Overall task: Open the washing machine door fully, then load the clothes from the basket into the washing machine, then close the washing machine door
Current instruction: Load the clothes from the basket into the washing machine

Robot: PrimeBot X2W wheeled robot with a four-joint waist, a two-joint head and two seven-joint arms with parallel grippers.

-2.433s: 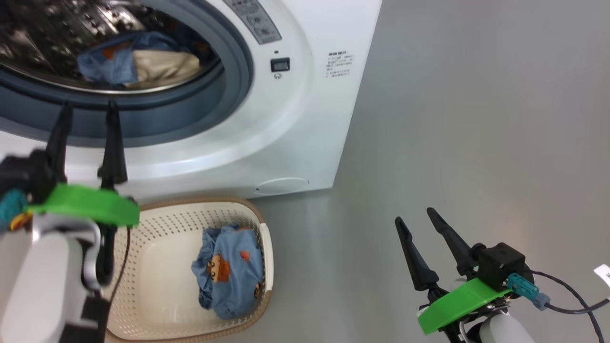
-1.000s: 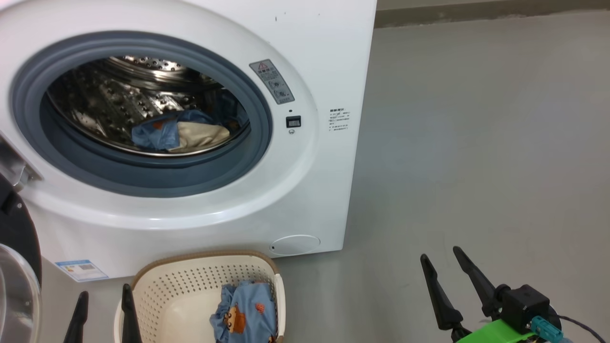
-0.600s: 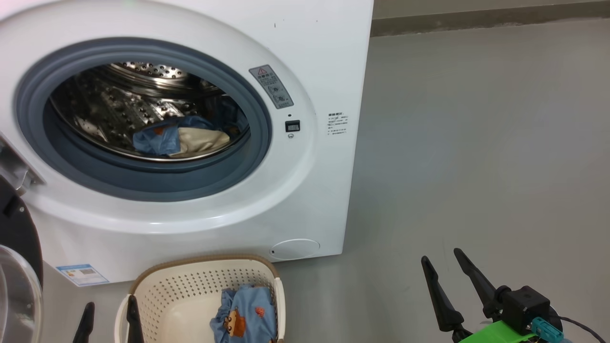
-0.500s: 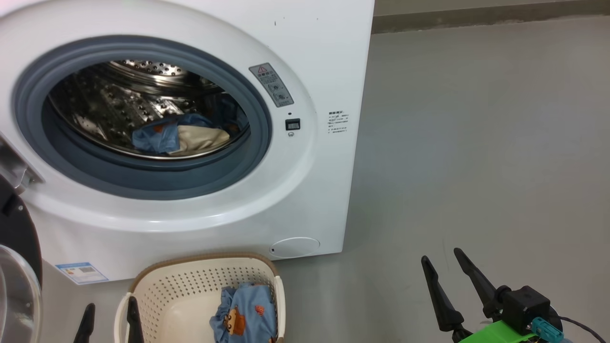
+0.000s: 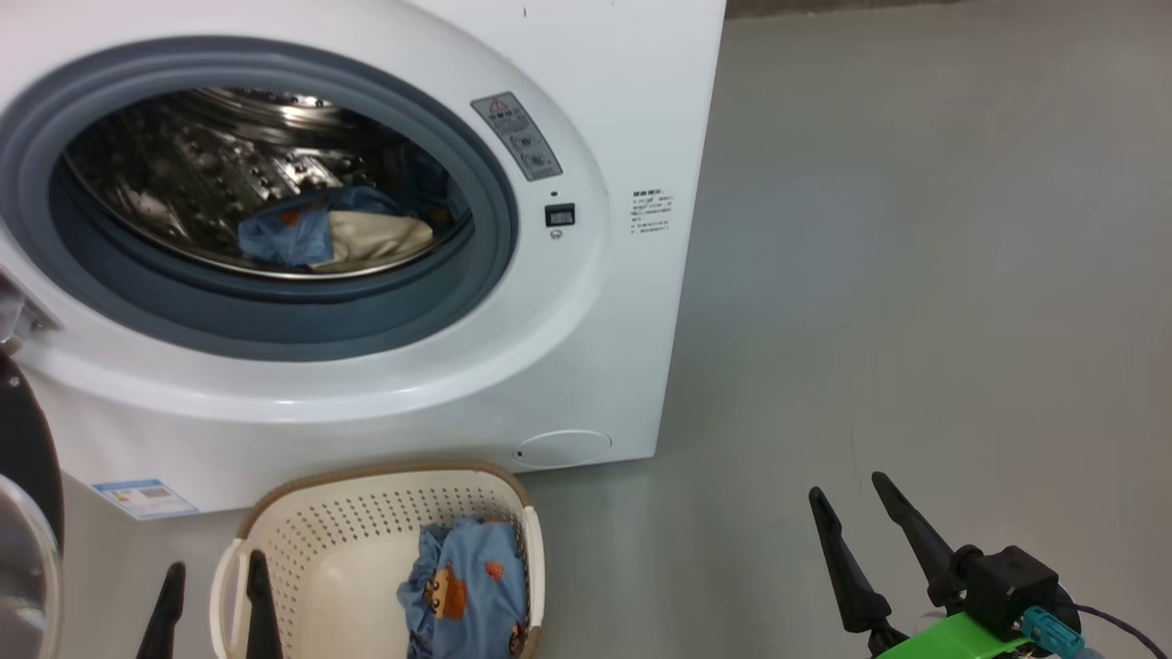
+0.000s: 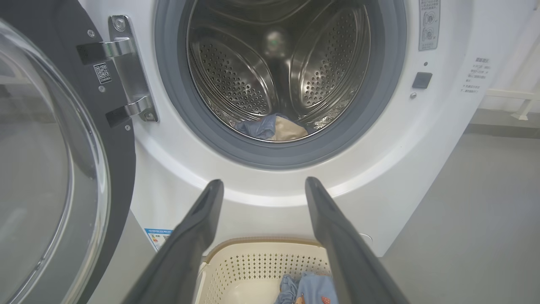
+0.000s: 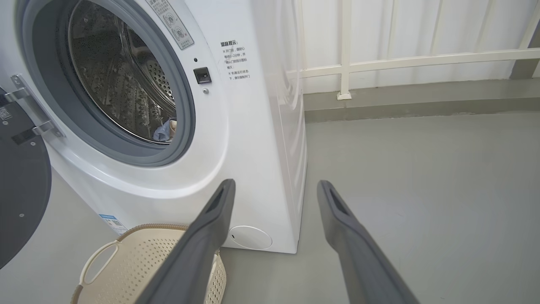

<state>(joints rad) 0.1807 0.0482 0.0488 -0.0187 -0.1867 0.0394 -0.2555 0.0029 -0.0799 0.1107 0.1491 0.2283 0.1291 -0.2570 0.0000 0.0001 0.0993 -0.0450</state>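
In front of the washing machine (image 5: pixel 595 82), the job looks a little over halfway done. The washing machine door (image 6: pixel 46 160) stands swung wide at the left, so the opening step is finished. Two garments lie touching at the bottom of the drum (image 5: pixel 183 156): a blue garment (image 5: pixel 273 236) and a cream garment (image 5: pixel 377 240). One blue bear-print garment (image 5: pixel 467 586) sits in the basket (image 5: pixel 385 472) on the floor (image 5: pixel 916 275), just beside the machine's front. It is left to load, and after that the door needs shutting. The count: one machine, one door, one basket, three garments, two end effectors. The left end effector (image 6: pixel 263 183) hangs by the basket, spread apart and empty. The right end effector (image 5: pixel 848 487) is likewise spread, holding nothing, well off to the side over bare floor.
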